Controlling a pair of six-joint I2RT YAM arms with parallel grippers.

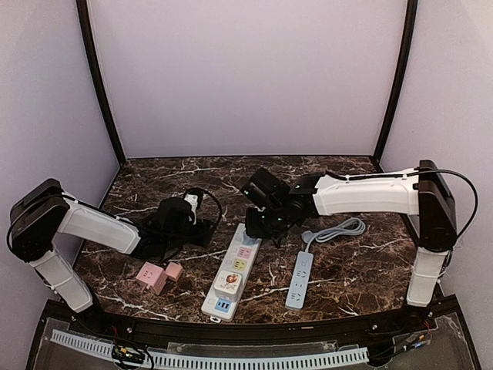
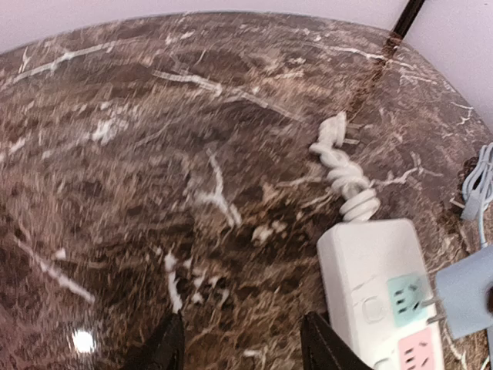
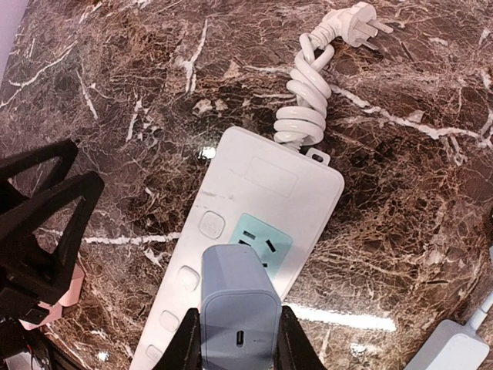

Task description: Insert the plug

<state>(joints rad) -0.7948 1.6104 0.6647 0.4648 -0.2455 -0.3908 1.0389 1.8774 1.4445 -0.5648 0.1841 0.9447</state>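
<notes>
My right gripper (image 3: 239, 339) is shut on a blue-grey plug (image 3: 237, 304), its fingers pressing both sides. In the right wrist view the plug hangs just over the teal socket (image 3: 266, 243) at the far end of the white power strip (image 3: 254, 193). From the left wrist view the plug (image 2: 466, 289) shows its prongs pointing at that socket (image 2: 404, 297), still a little apart from it. My left gripper (image 2: 246, 347) is open with only table between its fingers, and its right finger (image 2: 327, 343) is close beside the strip's edge (image 2: 370, 285). Seen from above, my right gripper is at the strip's far end (image 1: 245, 243) and my left gripper is to the left of the strip.
The strip's coiled white cord (image 3: 308, 92) trails toward the back of the table. A pale blue power strip (image 1: 300, 279) with a grey cable (image 1: 339, 230) lies to the right. Two pink adapters (image 1: 152, 275) sit at the front left.
</notes>
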